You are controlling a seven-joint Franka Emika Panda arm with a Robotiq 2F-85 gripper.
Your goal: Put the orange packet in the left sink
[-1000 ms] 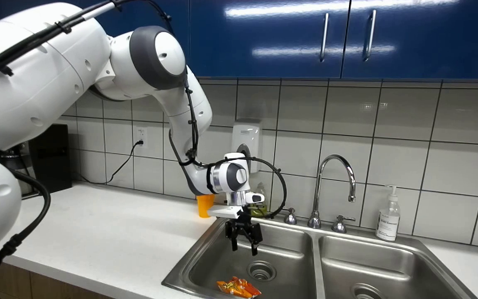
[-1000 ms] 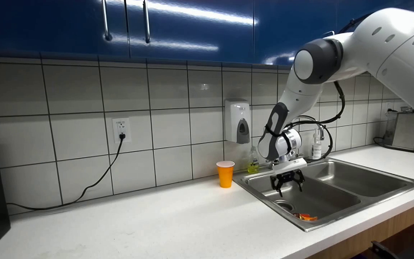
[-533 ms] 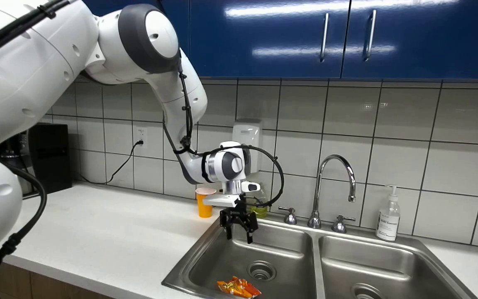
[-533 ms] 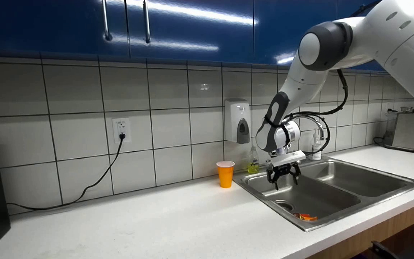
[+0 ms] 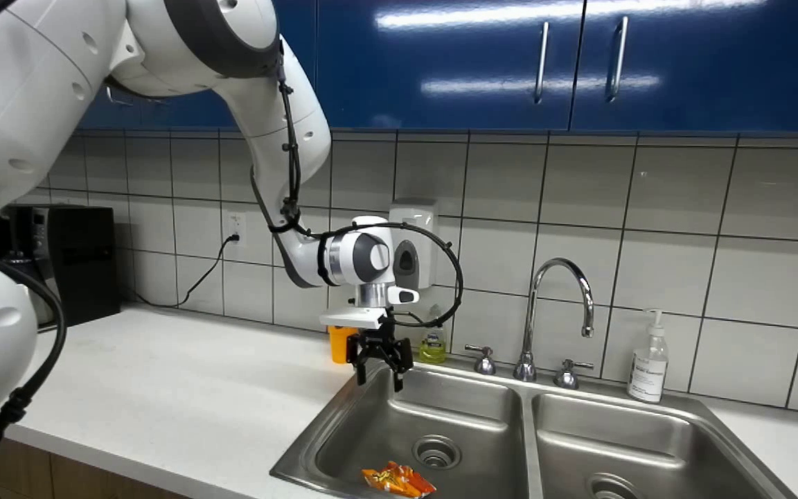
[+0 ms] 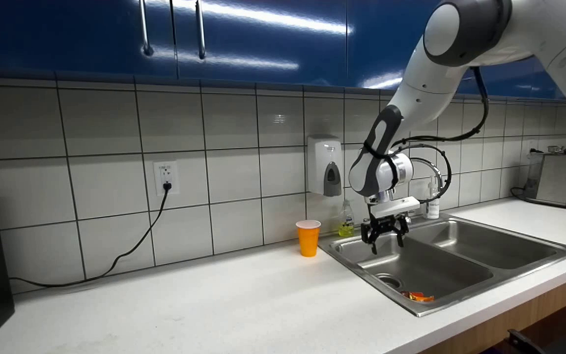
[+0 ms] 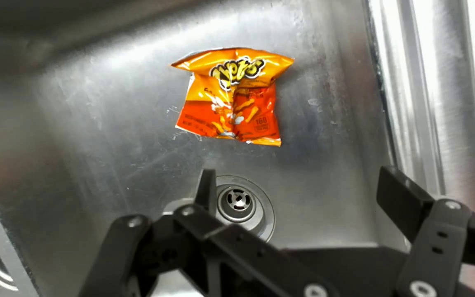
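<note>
A black pincer (image 5: 379, 381), jaws parted wide, hangs above the left sink (image 5: 485, 450), where a crumpled orange packet (image 7: 234, 99) lies on the steel bottom near the drain (image 7: 238, 199). From where I stand, an orange cup (image 6: 308, 241) sits upright on the white table (image 6: 204, 305), just beside the sink.

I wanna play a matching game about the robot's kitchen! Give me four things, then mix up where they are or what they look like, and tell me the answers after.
Things:
1. orange packet
2. claw
3. orange cup
4. cupboards

Clues:
A. standing upright on the counter
B. shiny blue
C. lying in the left sink
D. jaws apart, gripping nothing

Pairs: 1-C, 2-D, 3-A, 4-B
</note>
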